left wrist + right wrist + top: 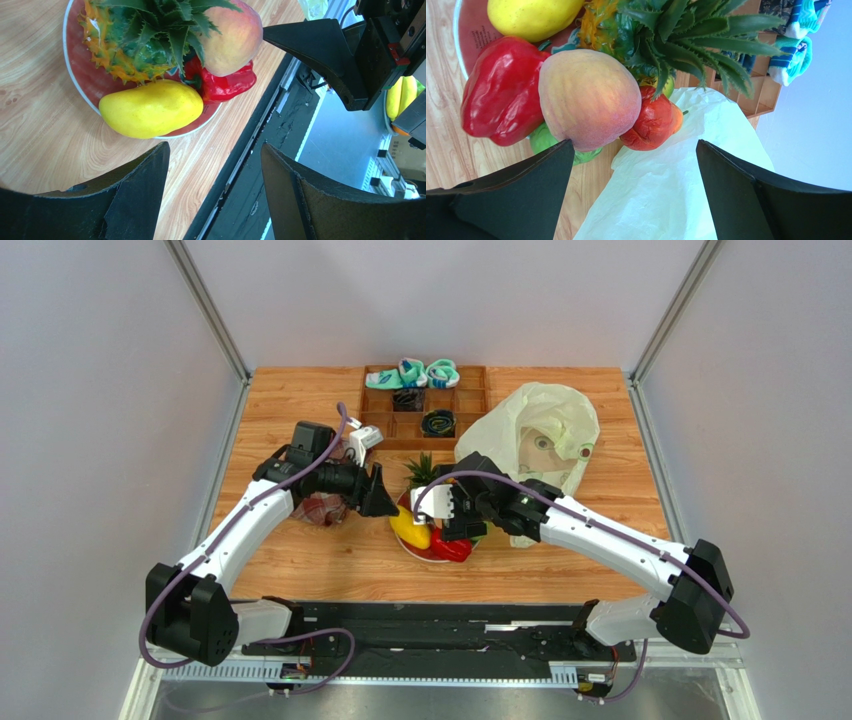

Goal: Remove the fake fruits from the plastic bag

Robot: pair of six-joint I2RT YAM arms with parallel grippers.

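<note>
The fake fruits lie heaped on a red plate (pixel 412 545) in the middle of the table. In the left wrist view I see the pineapple (pixel 135 55), peach (pixel 235 35), red pepper (pixel 225 85) and yellow mango (pixel 150 107). The right wrist view adds a small red fruit (pixel 651 122) and a green piece (pixel 543 140). The plastic bag (pixel 540 435) lies crumpled to the plate's right, its edge (pixel 676 190) touching the red fruit. My left gripper (pixel 388 504) (pixel 215 150) hovers open at the plate's left. My right gripper (pixel 452 525) (pixel 633 150) stands open over the plate's right side, holding nothing.
A wooden compartment tray (pixel 470 405) with teal-and-white socks (pixel 412 374) stands at the back. A plaid cloth (pixel 325 510) lies under my left arm. A black rail (pixel 450 625) runs along the near edge.
</note>
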